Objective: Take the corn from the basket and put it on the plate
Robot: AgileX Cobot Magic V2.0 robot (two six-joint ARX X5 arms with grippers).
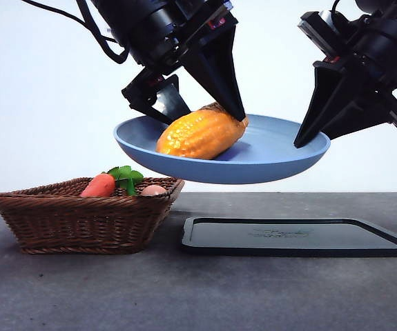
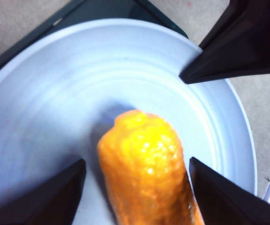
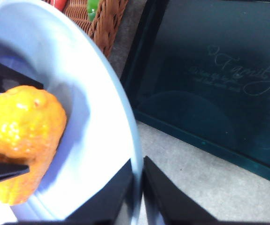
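The light-blue plate (image 1: 274, 155) (image 2: 55, 93) (image 3: 102, 117) hangs in the air above the table. My right gripper (image 1: 312, 138) (image 3: 137, 168) is shut on its right rim. The yellow-orange corn (image 1: 198, 134) (image 2: 144, 159) (image 3: 24, 136) lies on the plate's left half. My left gripper (image 1: 208, 114) (image 2: 137, 159) straddles the cob from above, open, with a narrow gap showing on each side. The brown wicker basket (image 1: 81, 214) (image 3: 109, 18) stands on the table below and to the left.
In the basket lie a red-orange carrot (image 1: 99, 185) with green leaves and a pale pink item (image 1: 153, 189). A flat black tray (image 1: 295, 238) (image 3: 210, 79) (image 2: 102, 9) rests on the grey table right under the plate, beside the basket.
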